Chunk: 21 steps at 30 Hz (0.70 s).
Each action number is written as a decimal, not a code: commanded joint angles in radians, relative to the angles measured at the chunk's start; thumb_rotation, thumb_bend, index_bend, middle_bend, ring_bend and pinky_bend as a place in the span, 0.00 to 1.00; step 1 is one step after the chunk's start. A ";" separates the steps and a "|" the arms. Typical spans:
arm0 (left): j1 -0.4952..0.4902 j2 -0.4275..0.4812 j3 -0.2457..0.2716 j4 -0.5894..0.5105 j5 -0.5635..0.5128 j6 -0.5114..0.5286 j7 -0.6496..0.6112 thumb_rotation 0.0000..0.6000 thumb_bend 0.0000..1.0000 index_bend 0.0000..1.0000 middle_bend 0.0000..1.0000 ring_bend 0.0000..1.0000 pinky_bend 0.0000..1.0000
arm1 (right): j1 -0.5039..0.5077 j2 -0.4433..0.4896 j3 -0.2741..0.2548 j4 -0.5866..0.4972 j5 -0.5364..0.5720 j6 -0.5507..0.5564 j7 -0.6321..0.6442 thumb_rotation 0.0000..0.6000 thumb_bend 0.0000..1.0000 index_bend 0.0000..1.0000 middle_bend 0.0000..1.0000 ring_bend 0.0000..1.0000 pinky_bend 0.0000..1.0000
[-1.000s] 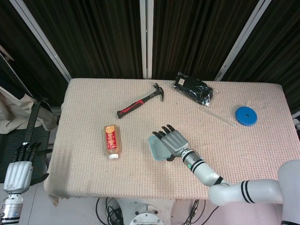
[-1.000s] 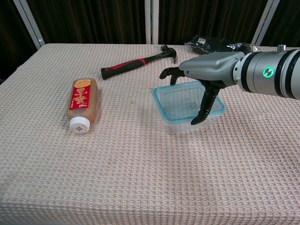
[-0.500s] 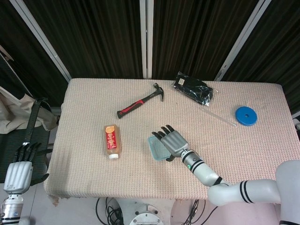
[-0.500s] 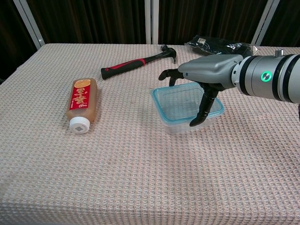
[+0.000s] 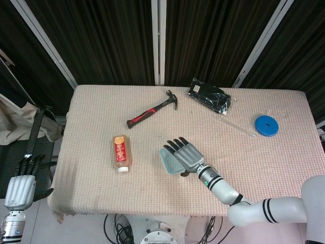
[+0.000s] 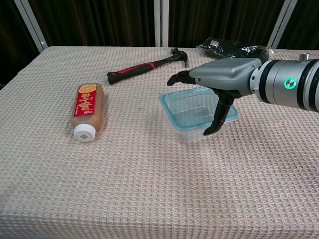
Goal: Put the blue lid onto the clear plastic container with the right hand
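Right hand (image 6: 219, 84): held spread over the clear plastic container (image 6: 192, 113), nothing gripped.
Blue lid (image 5: 266, 125): seen at two o'clock.
Left hand (image 5: 20, 180): hung off-table, uncurled, empty.

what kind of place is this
Probably a robot lab or test booth: a cloth-covered table walled by dark curtains, with unrelated props laid out, such as a hammer and sauce bottle.

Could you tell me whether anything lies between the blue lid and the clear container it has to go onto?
The thin clear stick's near end does. The blue lid lies near the table's far right; the cloth between it and the clear container is otherwise bare. The rest of the stick lies just behind that line. The right hand hovers over the container.
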 commanded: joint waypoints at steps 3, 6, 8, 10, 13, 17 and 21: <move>0.001 -0.002 0.001 0.002 0.001 0.001 -0.002 1.00 0.00 0.08 0.07 0.00 0.00 | -0.049 0.023 -0.029 -0.047 -0.111 0.055 0.019 1.00 0.00 0.00 0.07 0.00 0.00; -0.001 -0.004 0.001 0.004 0.003 -0.001 -0.002 1.00 0.00 0.08 0.07 0.00 0.00 | -0.062 0.020 -0.036 -0.045 -0.140 0.052 0.028 1.00 0.00 0.00 0.12 0.00 0.00; -0.001 -0.005 0.002 0.004 0.006 0.000 -0.003 1.00 0.00 0.08 0.07 0.00 0.00 | -0.066 0.011 -0.034 -0.035 -0.151 0.041 0.042 1.00 0.00 0.00 0.14 0.00 0.00; 0.002 -0.005 0.002 0.006 0.006 0.004 -0.004 1.00 0.00 0.08 0.07 0.00 0.00 | -0.070 0.001 -0.031 -0.024 -0.168 0.033 0.055 1.00 0.00 0.00 0.16 0.00 0.00; 0.005 -0.004 0.002 0.007 0.003 0.006 -0.008 1.00 0.00 0.08 0.07 0.00 0.00 | -0.073 -0.011 -0.031 -0.009 -0.177 0.019 0.060 1.00 0.00 0.00 0.17 0.00 0.00; 0.006 -0.007 0.004 0.011 0.004 0.005 -0.011 1.00 0.00 0.08 0.07 0.00 0.00 | -0.070 -0.033 -0.034 0.015 -0.166 -0.007 0.051 1.00 0.00 0.00 0.17 0.00 0.00; 0.007 -0.009 0.004 0.015 0.004 0.006 -0.014 1.00 0.00 0.08 0.07 0.00 0.00 | -0.071 -0.050 -0.039 0.032 -0.156 -0.022 0.041 1.00 0.00 0.00 0.18 0.00 0.00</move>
